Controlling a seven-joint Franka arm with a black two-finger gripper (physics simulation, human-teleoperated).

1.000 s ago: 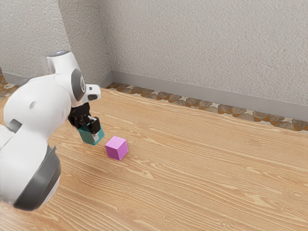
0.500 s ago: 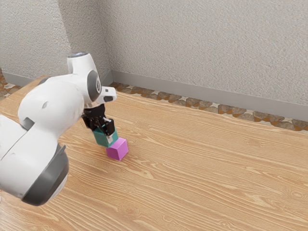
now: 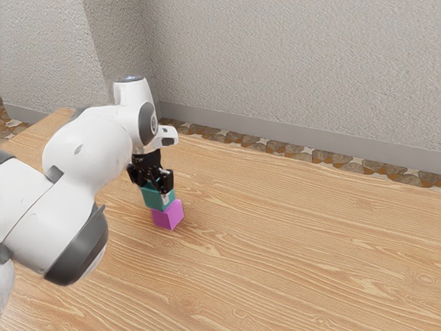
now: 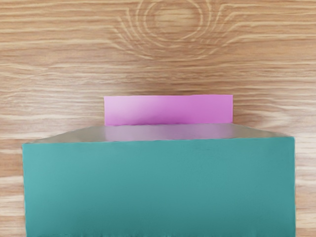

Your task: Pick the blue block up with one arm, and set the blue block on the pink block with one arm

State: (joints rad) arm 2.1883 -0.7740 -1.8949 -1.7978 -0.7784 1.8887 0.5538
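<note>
My black gripper is shut on the blue block, a teal-blue cube that hangs tilted just over the pink block on the wooden table. In the exterior view the blue block's lower corner sits at the pink block's top edge; I cannot tell whether they touch. In the wrist view the blue block is large and close under my hand, and a strip of the pink block shows past its far edge.
The wooden table stretches wide toward the exterior view's right. A grey textured wall with a stone-patterned strip at its foot runs along the back. My white arm stands at the exterior view's left.
My gripper has carried the blue block toward the exterior view's right, from beside the pink block to just above it. The pink block has stayed where it was.
</note>
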